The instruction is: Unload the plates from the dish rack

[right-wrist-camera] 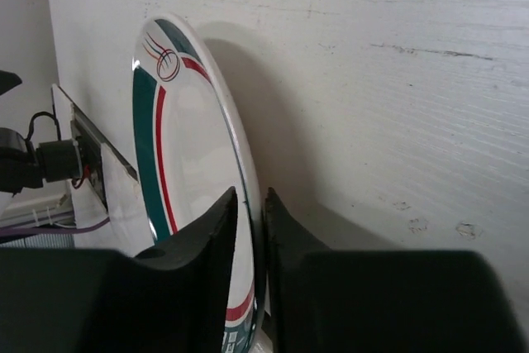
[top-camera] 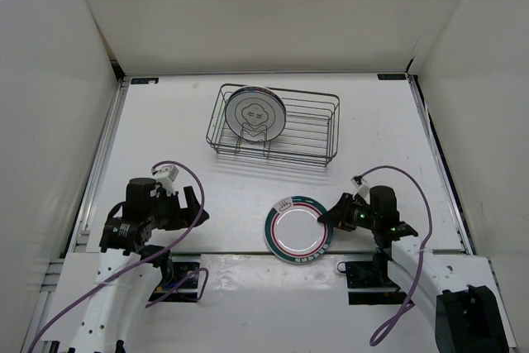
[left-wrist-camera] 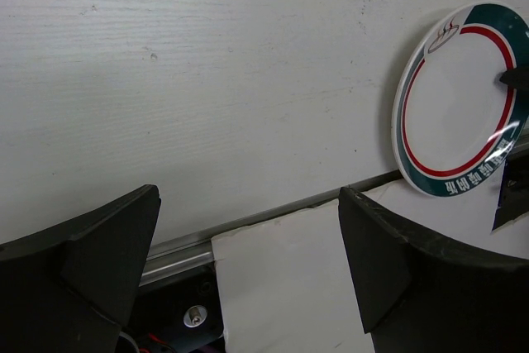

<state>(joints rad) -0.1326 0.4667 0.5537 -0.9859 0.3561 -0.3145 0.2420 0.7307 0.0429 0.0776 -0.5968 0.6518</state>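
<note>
My right tool [right-wrist-camera: 250,200] pinches the teal-banded plate [top-camera: 296,236] by its rim at the near edge of the worktop [top-camera: 165,121]. My left tool [top-camera: 195,207] gapes wide, empty. The grey plate [top-camera: 256,113] stands in the dish rack [top-camera: 318,126].

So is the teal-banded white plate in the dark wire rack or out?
Out: the plate is at the table's near edge, right gripper pinching its rim.

The end effector [right-wrist-camera: 250,204] pinches the plate [right-wrist-camera: 186,146] rim at 6 o'clock. White tabletop [right-wrist-camera: 397,80] fills 3 o'clock.
</note>
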